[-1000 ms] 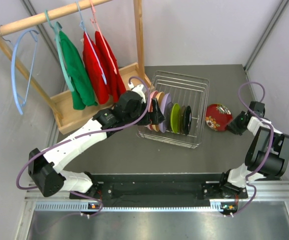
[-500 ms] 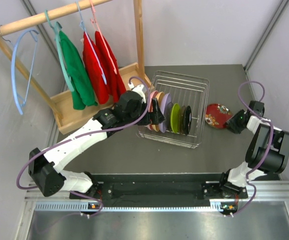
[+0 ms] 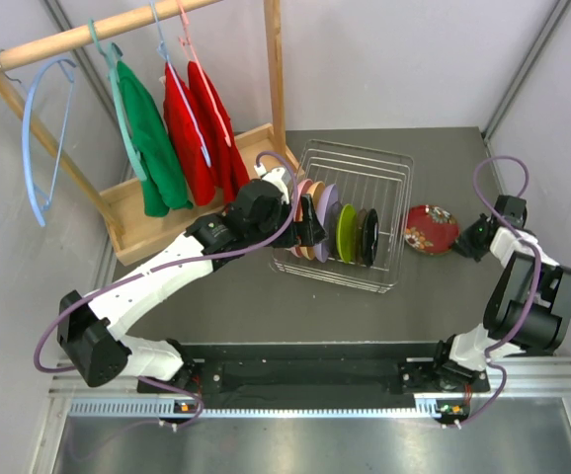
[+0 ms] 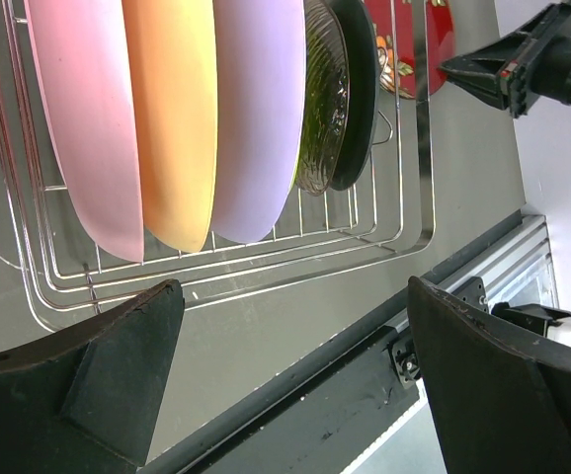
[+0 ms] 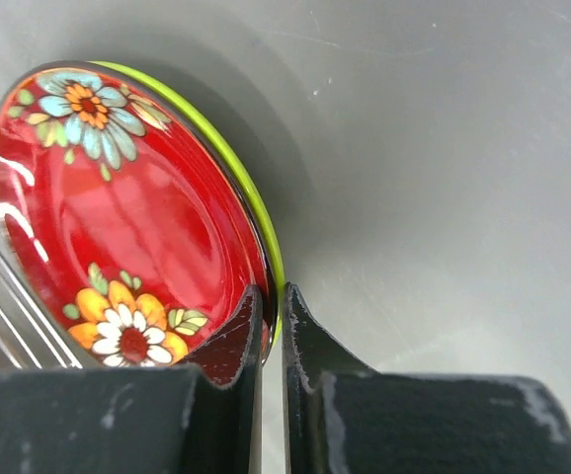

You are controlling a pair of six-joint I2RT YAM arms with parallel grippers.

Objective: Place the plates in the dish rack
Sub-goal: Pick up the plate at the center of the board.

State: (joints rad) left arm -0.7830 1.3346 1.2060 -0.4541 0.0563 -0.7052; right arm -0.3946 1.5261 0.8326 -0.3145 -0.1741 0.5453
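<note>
At wrist level, right hand [image 5: 271, 301] clamped on the red plate [image 5: 118, 217], indistinct overhead; left hand [image 4: 292, 286] splayed.

The dish rack [image 3: 382, 186], made of silver wire, stands in the middle of the top view. In it a row of plates stands on edge, close together: the pink plate [image 4: 83, 118], the orange plate [image 4: 172, 109], the lavender plate [image 4: 256, 109], the lime green plate [image 3: 346, 232] and the dark plate [image 3: 368, 237]. The red plate [image 5: 118, 217], with painted flowers and a dark rim, is outside, just right of the rack. The right gripper [image 5: 271, 296] pinches its edge.
</note>
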